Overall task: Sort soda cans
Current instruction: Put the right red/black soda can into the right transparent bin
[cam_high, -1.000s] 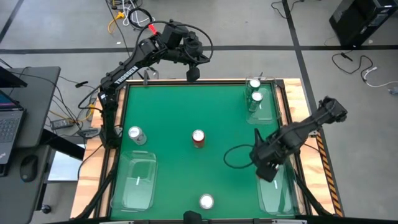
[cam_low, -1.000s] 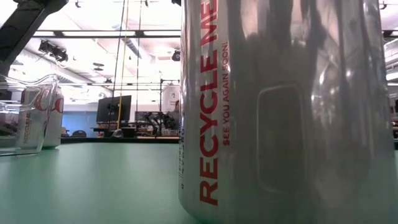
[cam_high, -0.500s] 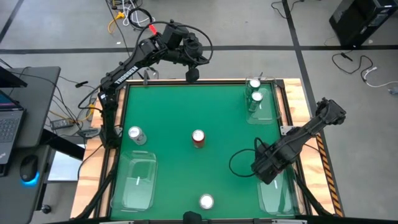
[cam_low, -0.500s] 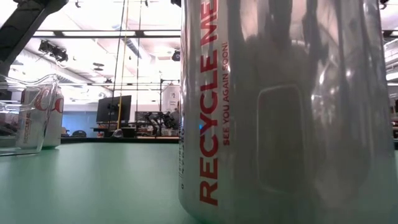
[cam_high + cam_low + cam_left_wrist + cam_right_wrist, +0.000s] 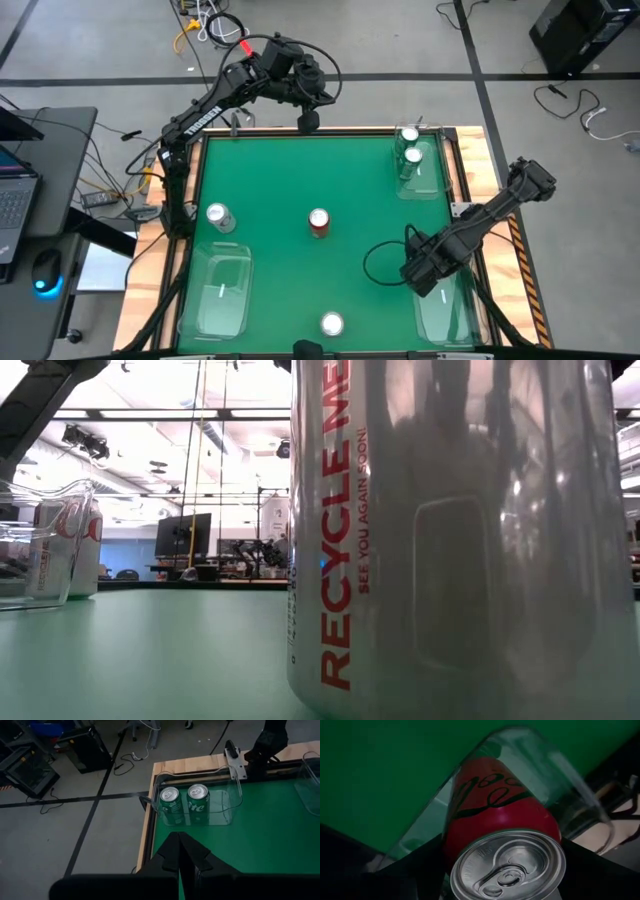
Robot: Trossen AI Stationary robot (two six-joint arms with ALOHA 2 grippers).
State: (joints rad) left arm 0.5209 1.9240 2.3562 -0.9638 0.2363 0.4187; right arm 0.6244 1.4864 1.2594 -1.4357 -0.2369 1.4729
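We judge the right gripper, fingers closed on a red can, mid-delivery over the tray (left gripper shut, empty); next: lower, release.

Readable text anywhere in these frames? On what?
"RECYCLE ME": silver can close to the low camera.
"SEE YOU AGAIN SOON!": same can, small print.
"TROSSEN": left arm, barely legible.
Script on red can between the right pincer's fingers: unreadable.
Green cans: logo partly hidden.

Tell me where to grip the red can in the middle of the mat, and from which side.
Take the red can across its round side wall just under the rim, coming straight down from above. It stands upright and alone on the mat, so fingers can likely close on it from any direction.
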